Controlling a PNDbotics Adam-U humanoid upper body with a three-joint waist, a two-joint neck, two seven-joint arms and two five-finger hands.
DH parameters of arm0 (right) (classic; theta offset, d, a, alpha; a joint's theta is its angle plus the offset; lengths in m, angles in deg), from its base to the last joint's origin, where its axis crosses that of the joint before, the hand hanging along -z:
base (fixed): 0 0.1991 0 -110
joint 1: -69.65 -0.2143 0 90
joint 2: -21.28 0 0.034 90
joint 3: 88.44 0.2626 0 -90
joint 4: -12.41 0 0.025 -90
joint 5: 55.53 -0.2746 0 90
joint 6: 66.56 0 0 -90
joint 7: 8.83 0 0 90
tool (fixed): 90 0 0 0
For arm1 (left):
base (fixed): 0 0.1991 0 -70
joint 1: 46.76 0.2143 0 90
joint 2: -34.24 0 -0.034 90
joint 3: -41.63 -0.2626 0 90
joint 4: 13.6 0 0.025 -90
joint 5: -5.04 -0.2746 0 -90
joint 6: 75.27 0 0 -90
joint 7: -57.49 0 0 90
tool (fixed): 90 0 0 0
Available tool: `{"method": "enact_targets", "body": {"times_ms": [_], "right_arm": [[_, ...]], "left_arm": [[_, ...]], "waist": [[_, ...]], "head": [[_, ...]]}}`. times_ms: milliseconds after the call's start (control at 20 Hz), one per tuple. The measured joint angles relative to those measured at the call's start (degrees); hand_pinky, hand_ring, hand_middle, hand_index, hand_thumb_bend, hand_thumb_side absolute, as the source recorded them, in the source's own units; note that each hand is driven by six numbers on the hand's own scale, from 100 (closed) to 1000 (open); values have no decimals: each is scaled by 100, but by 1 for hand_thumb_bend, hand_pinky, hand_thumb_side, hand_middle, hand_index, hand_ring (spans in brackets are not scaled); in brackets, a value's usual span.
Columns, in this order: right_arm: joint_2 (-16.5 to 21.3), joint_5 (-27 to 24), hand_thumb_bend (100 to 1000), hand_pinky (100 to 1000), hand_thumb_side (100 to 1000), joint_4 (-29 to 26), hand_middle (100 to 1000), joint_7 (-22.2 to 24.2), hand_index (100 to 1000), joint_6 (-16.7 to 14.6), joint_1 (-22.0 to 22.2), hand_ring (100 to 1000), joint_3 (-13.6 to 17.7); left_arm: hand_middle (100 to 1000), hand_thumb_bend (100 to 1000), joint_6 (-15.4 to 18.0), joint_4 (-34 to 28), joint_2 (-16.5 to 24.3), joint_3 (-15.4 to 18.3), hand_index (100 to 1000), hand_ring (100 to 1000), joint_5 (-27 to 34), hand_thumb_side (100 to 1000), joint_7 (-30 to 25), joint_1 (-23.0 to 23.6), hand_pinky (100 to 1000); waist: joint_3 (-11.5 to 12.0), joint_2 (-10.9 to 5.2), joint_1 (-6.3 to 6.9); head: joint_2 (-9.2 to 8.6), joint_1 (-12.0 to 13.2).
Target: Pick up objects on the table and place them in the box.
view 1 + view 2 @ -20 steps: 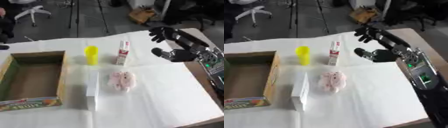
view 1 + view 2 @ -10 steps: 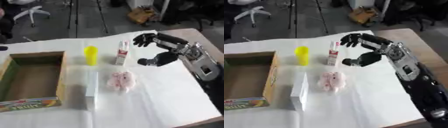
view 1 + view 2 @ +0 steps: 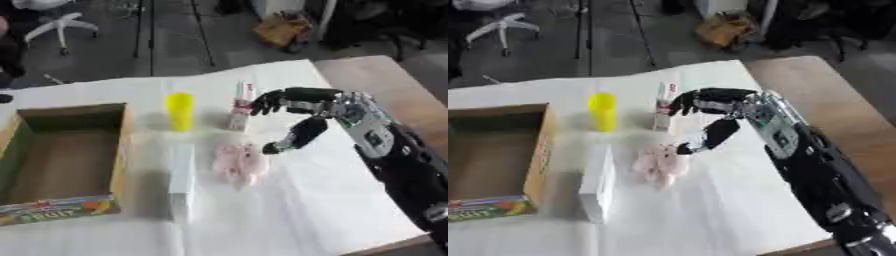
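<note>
Since a second ago, the right hand (image 3: 317, 116) has been travelling leftward across the desk (image 3: 289, 210), from the far right edge toward the objects, and it is now hovering with its fingers spread and grasping nothing. Its fingers (image 3: 273, 101) are reaching just beside the upright white-and-red carton (image 3: 240, 106), while its thumb (image 3: 293, 138) is pointing down near the pink soft toy (image 3: 240, 162); whether it is touching either cannot be told. A yellow cup (image 3: 180, 111) is standing left of the carton. A white rectangular box (image 3: 181, 181) is lying beside the toy. An open cardboard box (image 3: 120, 140) is sitting at the desk's left side.
</note>
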Motion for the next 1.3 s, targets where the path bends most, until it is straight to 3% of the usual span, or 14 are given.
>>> {"method": "enact_targets", "body": {"times_ms": [600,1000,1300], "right_arm": [[-370,1195,644,816,599,514,910,-188,897,-383,-50,842,-99],[-479,1506,639,812,604,635,906,-171,888,-664,-45,834,-286],[-502,1494,627,678,588,491,818,-103,815,-596,-43,688,-442]], "left_arm": [[624,538,4,0,0,-2,769,710,8,910,-6,0,662],[623,537,-3,0,0,-2,769,710,8,910,-13,0,662],[623,538,-4,0,0,-3,769,709,8,911,-14,1,662]], "waist": [[11,-9,10],[14,-18,-6],[35,-26,-23]], "head": [[0,-31],[0,-35],[0,-53]]}}
